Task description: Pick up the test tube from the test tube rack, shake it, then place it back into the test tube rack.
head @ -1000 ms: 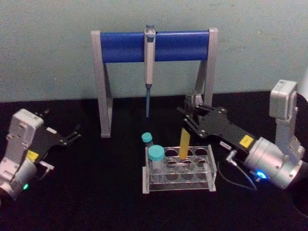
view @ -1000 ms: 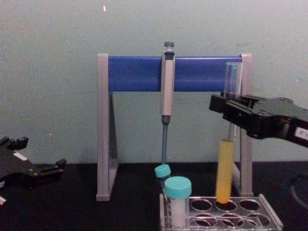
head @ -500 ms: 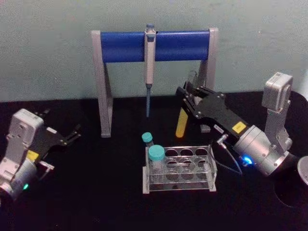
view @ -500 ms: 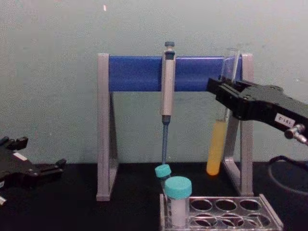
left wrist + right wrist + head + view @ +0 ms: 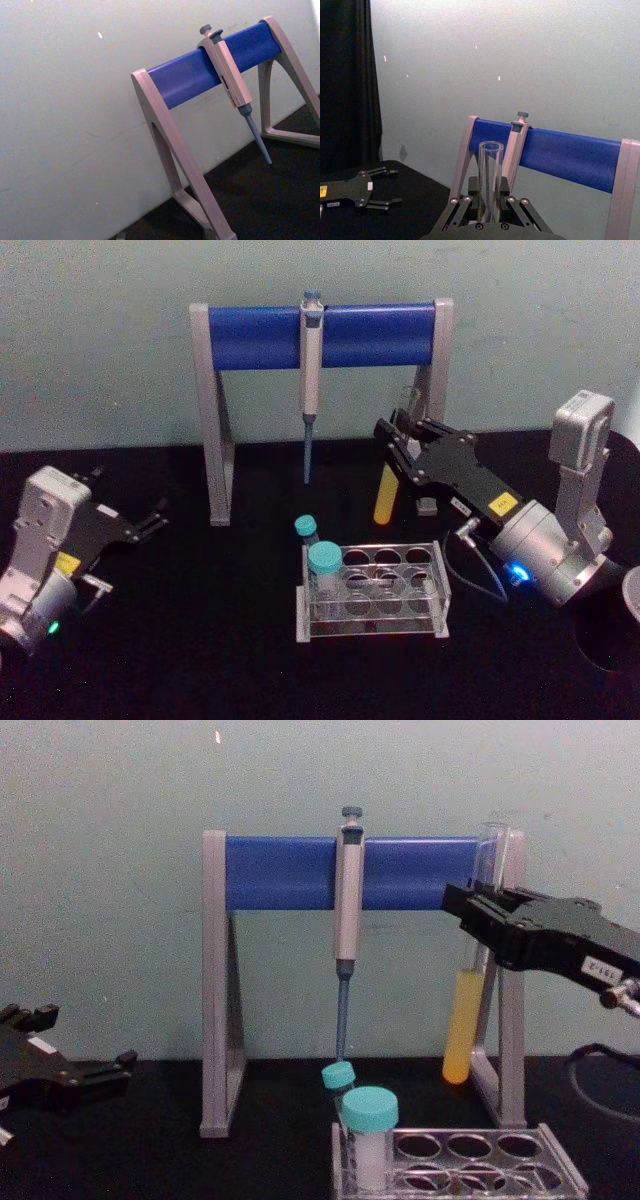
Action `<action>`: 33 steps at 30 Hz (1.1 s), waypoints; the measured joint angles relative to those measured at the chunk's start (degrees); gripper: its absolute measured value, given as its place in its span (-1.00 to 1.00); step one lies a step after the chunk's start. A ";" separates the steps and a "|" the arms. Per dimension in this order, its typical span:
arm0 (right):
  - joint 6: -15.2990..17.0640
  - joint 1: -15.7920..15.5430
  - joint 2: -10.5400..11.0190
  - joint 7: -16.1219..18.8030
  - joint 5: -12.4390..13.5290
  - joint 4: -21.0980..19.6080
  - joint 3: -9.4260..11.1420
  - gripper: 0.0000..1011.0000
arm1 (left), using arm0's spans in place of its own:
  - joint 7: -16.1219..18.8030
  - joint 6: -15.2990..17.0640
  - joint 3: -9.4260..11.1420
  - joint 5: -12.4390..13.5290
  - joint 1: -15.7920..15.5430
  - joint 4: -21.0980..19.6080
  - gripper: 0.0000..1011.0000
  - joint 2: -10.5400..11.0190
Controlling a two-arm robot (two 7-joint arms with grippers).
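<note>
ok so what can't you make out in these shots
- Right wrist view, under the right claw: liquid-filled lower end of the test tube it grips.
- Chest view, bottom edge: front of the test tube rack.
- Chest view, left edge: body of the parked left claw.
- Chest view, behind the capped vial: lower part of the slanted tube.

Got the right gripper (image 5: 394, 447) up off the bench toward the back right, clamped on the clear upper part of the test tube (image 5: 384, 498) and holding it close to upright, hanging free. Slopes back down from there through the black palm to a silver wrist with a blue light, near the right edge. Left gripper (image 5: 128, 495) parked low by the left edge, spread open, pointing toward the back middle, green light on its wrist.
</note>
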 joint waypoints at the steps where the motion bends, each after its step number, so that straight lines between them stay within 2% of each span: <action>1: 0.06 -0.03 -0.02 0.04 -0.02 -0.05 0.05 -0.54 | 0.00 0.00 0.00 0.00 0.00 0.00 0.98 0.00; 33: 0.53 -0.09 0.04 0.95 0.18 -0.40 0.18 -0.54 | 0.00 0.00 0.00 0.00 0.00 0.00 0.98 0.00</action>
